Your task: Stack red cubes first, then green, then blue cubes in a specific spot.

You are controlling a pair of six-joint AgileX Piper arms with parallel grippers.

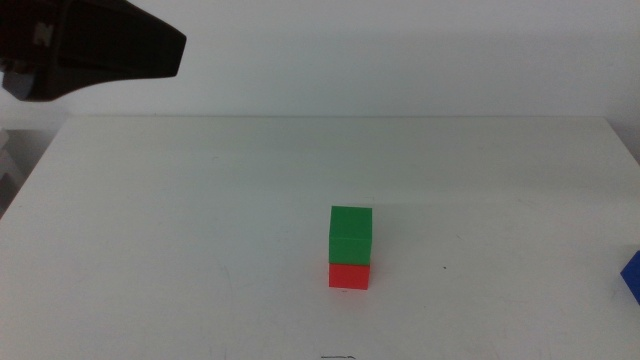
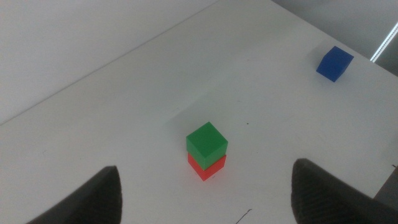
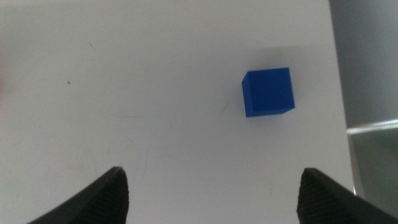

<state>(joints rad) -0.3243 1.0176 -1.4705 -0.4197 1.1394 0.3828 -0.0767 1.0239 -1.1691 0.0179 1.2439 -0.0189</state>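
In the middle view, the green cube (image 1: 351, 235) is seen stacked squarely on the red cube (image 1: 349, 275) near the middle of the white table (image 1: 180, 230). A sliver of the blue cube (image 1: 633, 276) is cut off at the right edge. The left arm (image 1: 90, 45) is raised at the upper left.

In the left wrist view, the left gripper (image 2: 205, 198) is held above the stack, jaws wide apart and empty. The blue cube (image 2: 334, 63) lies well apart, near the table's edge.

In the right wrist view, the right gripper (image 3: 211, 198) is held over the table, jaws wide apart, with the blue cube (image 3: 268, 91) beyond them, untouched.
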